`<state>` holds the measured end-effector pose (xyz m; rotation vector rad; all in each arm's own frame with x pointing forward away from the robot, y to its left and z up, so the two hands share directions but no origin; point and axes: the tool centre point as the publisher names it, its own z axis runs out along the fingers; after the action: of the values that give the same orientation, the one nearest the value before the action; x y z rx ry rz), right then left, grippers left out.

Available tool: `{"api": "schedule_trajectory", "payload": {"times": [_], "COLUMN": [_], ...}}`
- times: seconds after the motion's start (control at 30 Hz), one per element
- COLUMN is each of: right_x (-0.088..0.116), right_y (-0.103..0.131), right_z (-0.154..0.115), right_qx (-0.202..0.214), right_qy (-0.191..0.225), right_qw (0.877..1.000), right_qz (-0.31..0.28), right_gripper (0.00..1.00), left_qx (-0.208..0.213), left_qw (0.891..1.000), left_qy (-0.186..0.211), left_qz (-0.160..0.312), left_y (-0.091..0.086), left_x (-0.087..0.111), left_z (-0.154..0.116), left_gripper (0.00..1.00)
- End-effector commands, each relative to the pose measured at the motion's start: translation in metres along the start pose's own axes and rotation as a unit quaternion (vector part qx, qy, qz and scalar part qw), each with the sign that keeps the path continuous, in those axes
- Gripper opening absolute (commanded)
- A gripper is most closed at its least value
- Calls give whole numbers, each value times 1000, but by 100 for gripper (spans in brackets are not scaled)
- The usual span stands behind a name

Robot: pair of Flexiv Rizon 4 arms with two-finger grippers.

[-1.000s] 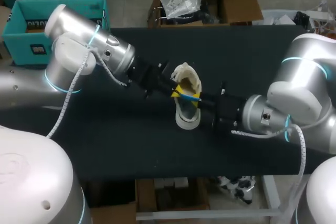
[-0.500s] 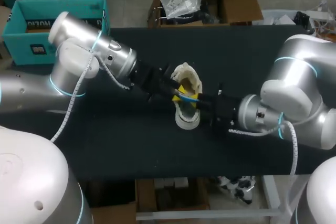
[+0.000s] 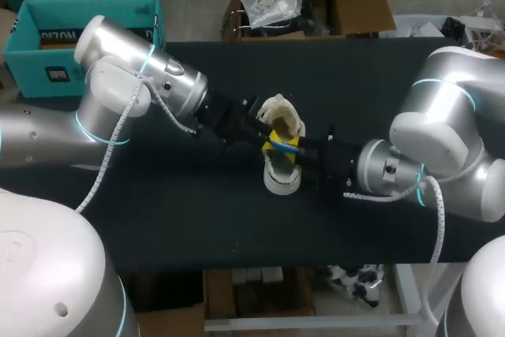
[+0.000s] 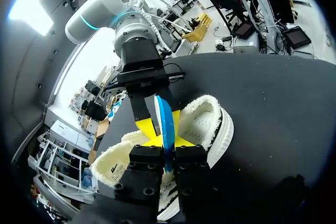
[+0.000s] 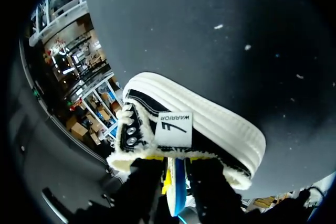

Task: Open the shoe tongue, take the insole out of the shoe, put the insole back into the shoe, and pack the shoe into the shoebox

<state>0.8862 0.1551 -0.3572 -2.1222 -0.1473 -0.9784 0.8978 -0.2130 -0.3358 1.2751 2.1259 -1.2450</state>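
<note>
Just above the open top of the shoe [image 3: 282,180], my left gripper [image 4: 169,141] is closed on, and my right gripper [image 5: 176,183] is opening around, the thin blue insole [image 4: 166,116], which I think is light and bendy, best held gently by its edge.

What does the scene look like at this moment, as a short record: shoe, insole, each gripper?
shoe: white, fleece-lined, on the black table, between the two arms
insole: blue-edged, on edge at the shoe's opening, between both grippers
left gripper: shut on the insole
right gripper: opening around the insole from the opposite side
</note>
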Motion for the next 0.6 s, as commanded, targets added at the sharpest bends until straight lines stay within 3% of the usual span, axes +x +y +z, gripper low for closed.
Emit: {"api": "schedule_trajectory", "payload": {"times": [0.03, 0.13, 0.43, 0.53, 0.57, 0.6], "right_x": [-7, -7, -8, -8, -7, -7], "right_y": [-11, -17, -25, -26, -27, -28], "right_z": [-19, -26, -22, -19, -18, -18], "right_qx": [-10, -9, 10, 16, 17, 17], "right_qy": [27, 34, 32, 30, 29, 28], "right_qw": [1000, 999, 999, 999, 999, 999], "right_qz": [-3, -9, -14, -13, -13, -14], "right_gripper": [45, 42, 21, 20, 18, 8], "left_qx": [0, 0, -1, -3, -3, -4], "left_qw": [1000, 1000, 1000, 1000, 1000, 1000], "left_qy": [-2, -3, -3, -4, -4, -4], "left_qz": [0, -1, -1, -2, -2, -2], "left_y": [2, 2, 1, 1, 0, 1], "left_x": [2, 2, 2, 3, 3, 3], "left_z": [2, 2, 2, 2, 1, 1], "left_gripper": [0, 0, 0, 0, 0, 0]}}
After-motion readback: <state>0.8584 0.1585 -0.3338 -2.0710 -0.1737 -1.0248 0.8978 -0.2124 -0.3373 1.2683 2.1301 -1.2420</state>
